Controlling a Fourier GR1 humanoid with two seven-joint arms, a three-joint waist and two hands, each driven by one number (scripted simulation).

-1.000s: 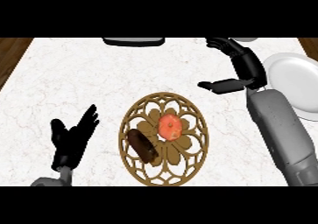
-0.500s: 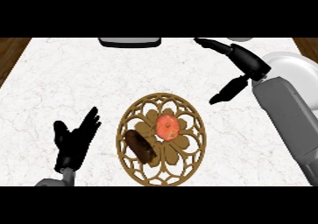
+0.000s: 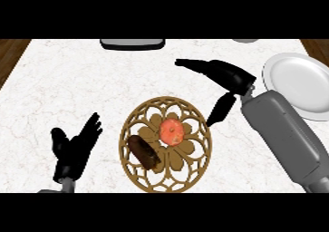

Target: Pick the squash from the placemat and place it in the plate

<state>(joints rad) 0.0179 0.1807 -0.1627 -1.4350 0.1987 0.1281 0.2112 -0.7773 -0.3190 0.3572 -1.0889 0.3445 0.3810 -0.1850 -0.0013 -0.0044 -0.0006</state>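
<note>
Squash point(image 3: 171, 131) sits near the middle of the round gold openwork placemat point(image 3: 193, 156), orange-red and untouched, and nothing is holding it. Just to its lower left on the same placemat lies a dark brown oblong item point(image 3: 145, 152), close beside the squash but apart from it. Right hand point(image 3: 224, 74) hangs above and to the right of the placemat, fingers stretched out straight toward the left and the thumb pointing down at the placemat's upper right rim; it grips nothing and is clear of the squash. Its grey forearm runs down past the placemat's right side. White plate point(image 3: 300, 86) lies well to the right of the placemat, beyond that forearm, at the counter's edge. Left hand point(image 3: 74, 149) rests to the left of the placemat, fingers up and relaxed, holding nothing. Far above the placemat, at the counter's back edge, sits a pale grey flat object point(image 3: 132, 43) with a dark lower rim
</note>
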